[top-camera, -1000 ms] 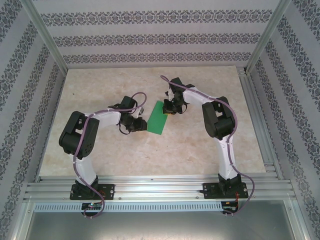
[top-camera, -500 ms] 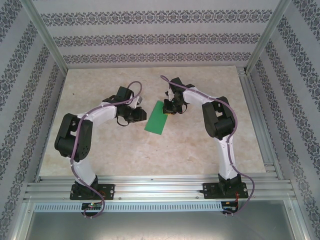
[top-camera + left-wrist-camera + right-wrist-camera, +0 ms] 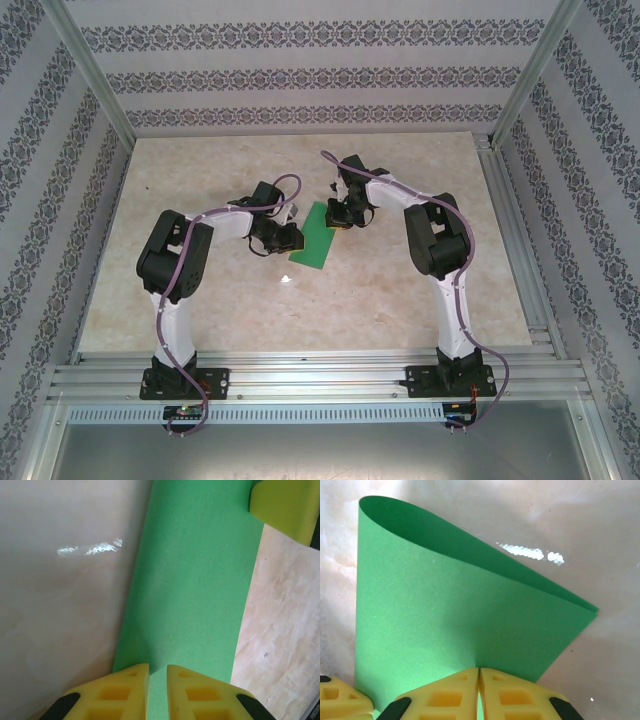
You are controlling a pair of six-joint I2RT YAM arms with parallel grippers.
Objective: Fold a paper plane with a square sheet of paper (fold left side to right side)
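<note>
The square sheet of paper [image 3: 313, 238] lies doubled over on itself, a narrow bright green strip just off the middle of the table [image 3: 200, 180] in my overhead view, its long axis running from about 1 o'clock down to 7 o'clock. Through the right wrist camera the paper [image 3: 445, 615] shows two layers: the upper one bows up in a loose, uncreased curl toward 11 o'clock, and the edges meet in a corner out at 4 o'clock. The right gripper [image 3: 340, 218] sits at the strip's 1 o'clock end, and up close its yellow fingers [image 3: 479, 669] are pressed together on the green edge with no gap that I can make out, so it is pressing down on the paper. The left gripper [image 3: 288, 238] is at the strip's 9 o'clock side, touching or just over the edge. In its own camera the fingers [image 3: 157, 666] stand narrow, a thin slot between them with green showing in it, above the paper [image 3: 195, 580] — I cannot tell whether they bear on the sheet. At 1 o'clock in that view a yellow fingertip [image 3: 285, 505] of the other gripper rests on the far corner. Around it all is pale marbled tabletop — glossy, with light glints near the paper.
</note>
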